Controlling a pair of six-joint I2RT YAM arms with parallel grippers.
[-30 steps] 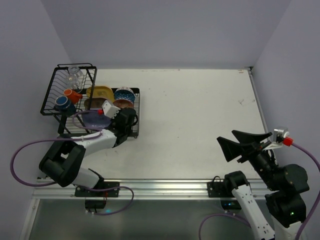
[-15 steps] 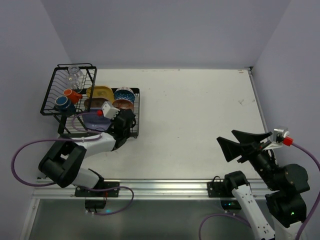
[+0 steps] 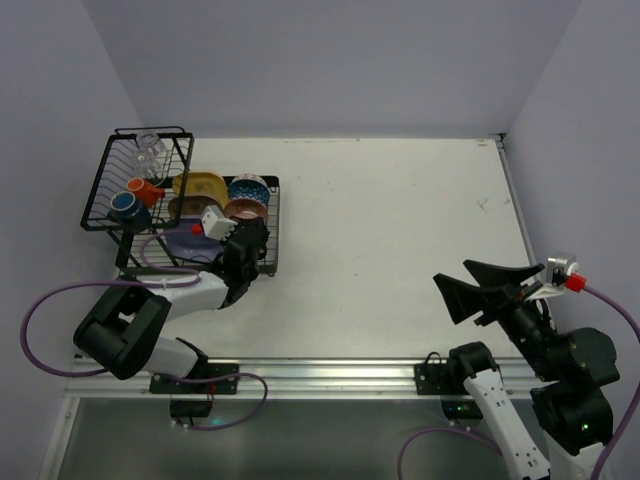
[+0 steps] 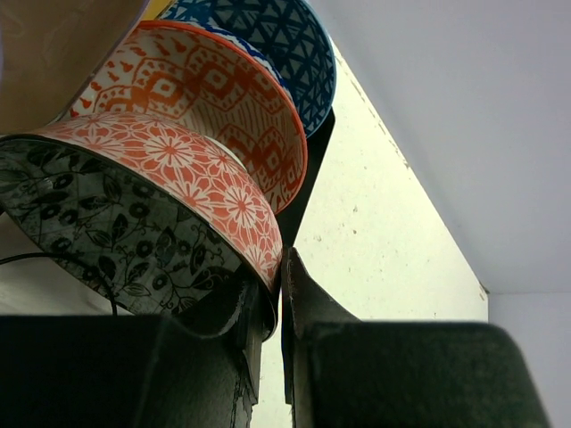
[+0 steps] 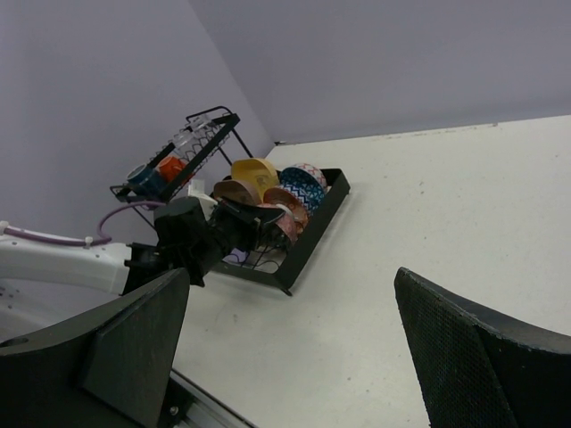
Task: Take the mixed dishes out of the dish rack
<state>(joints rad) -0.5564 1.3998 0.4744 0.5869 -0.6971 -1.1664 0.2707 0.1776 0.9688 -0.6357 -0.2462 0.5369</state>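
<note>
**Left arm eases back with a bowl rim pinched**

Drawn back a little toward its base since a second ago, the left arm now lies lower and nearer the table's front edge in the top view. The right arm has not shifted.

The left gripper point(image 4: 277, 276) is narrowed onto the rim of the floral bowl point(image 4: 178, 169), which has orange flowers on one face and black leaves on the other. One of the fingers point(image 4: 308, 299) sits on each side of the rim. This bowl stands on edge in the flat tray of the dish rack point(image 3: 272, 225), at the tray's near end. Just behind it stand the reddish bowl point(image 4: 205, 98) and then the blue-white bowl point(image 4: 285, 45), also on edge.

Farther left in the tray are the yellow plate point(image 3: 200, 183) and the lavender plate point(image 3: 185, 240). The raised basket point(image 3: 110, 190) carries the orange mug point(image 3: 147, 190), the dark mug point(image 3: 125, 205) and a clear glass point(image 3: 150, 150).

The right gripper point(image 3: 451, 271) hangs well apart from the rack, above the near right part of the table point(image 3: 400, 220), its jaws spread wide and holding nothing.
</note>
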